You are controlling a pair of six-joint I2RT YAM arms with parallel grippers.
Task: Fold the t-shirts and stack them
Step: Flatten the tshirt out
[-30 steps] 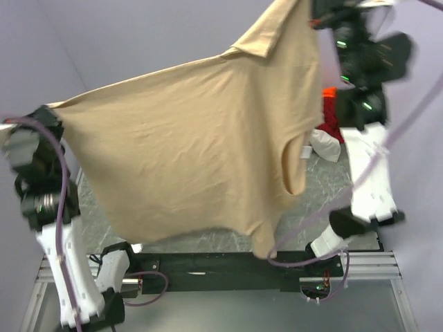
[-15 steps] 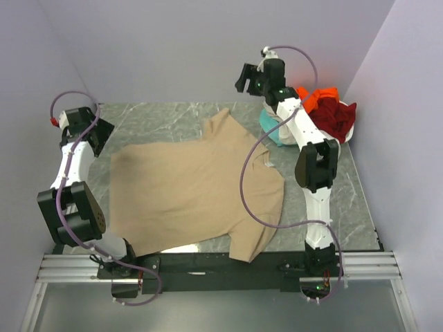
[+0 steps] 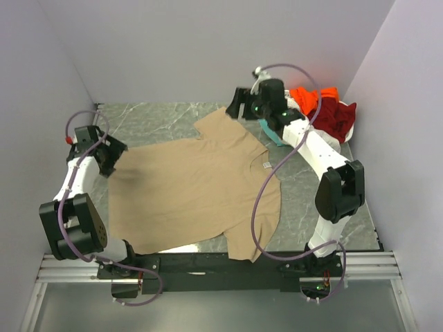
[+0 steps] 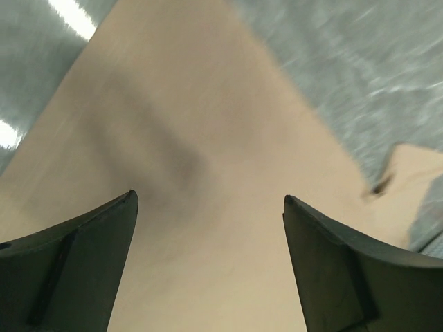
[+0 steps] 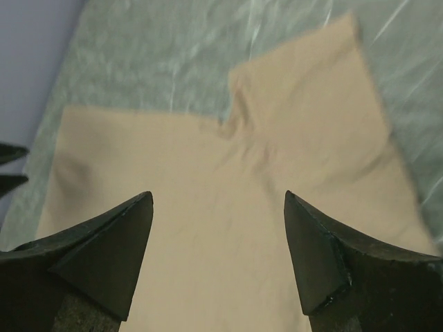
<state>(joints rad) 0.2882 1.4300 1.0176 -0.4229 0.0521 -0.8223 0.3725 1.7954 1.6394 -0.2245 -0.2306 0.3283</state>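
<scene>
- T-shirt in tan is lying flat on the desk.
- Left end effector is hovering over its 9 o'clock corner, fingers spread, gripping nothing.
- Right end effector is hovering over its 12 o'clock sleeve, fingers spread, empty.
- Orange t-shirt and dark red t-shirt are sitting heaped at 2 o'clock.

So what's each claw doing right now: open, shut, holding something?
Left gripper: open, holding nothing, over the tan t-shirt.
Right gripper: open, holding nothing.
</scene>
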